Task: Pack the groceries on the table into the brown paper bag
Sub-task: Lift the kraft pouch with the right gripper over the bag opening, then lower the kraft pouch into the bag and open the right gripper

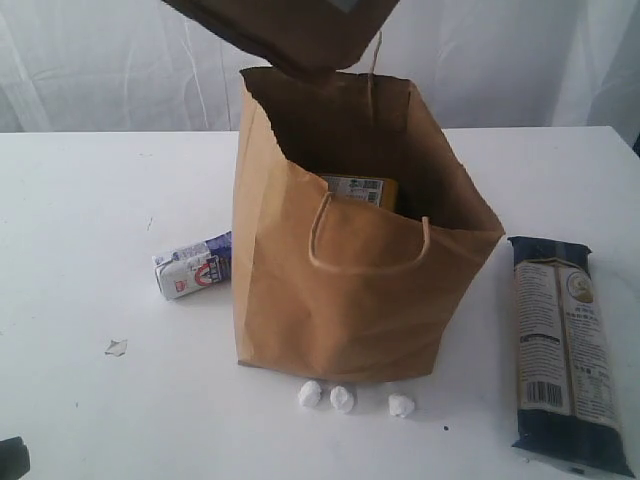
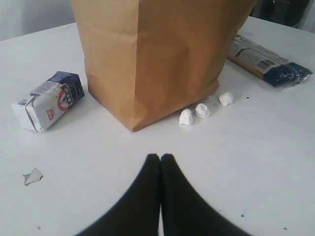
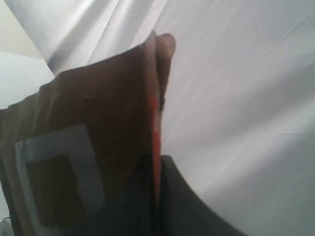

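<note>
The brown paper bag (image 1: 340, 300) (image 2: 147, 54) stands open and upright in the middle of the table (image 1: 80, 200). A yellow-labelled item (image 1: 358, 190) shows inside it. Above the bag's mouth hangs the brown pouch with a white square (image 1: 290, 30) (image 3: 88, 147), with my right gripper (image 3: 157, 162) shut on its orange-striped edge. The small white-blue carton (image 1: 192, 265) (image 2: 48, 100) lies on its side left of the bag. To the bag's right lies the long dark-blue packet (image 1: 565, 350) (image 2: 268, 61). My left gripper (image 2: 161, 157) is shut and empty, well above the table in front of the bag.
Three small white lumps (image 1: 342, 398) (image 2: 202, 110) sit on the table right at the bag's front foot. A small torn scrap (image 1: 116, 347) (image 2: 32, 176) lies near the front left. A white curtain hangs behind the table.
</note>
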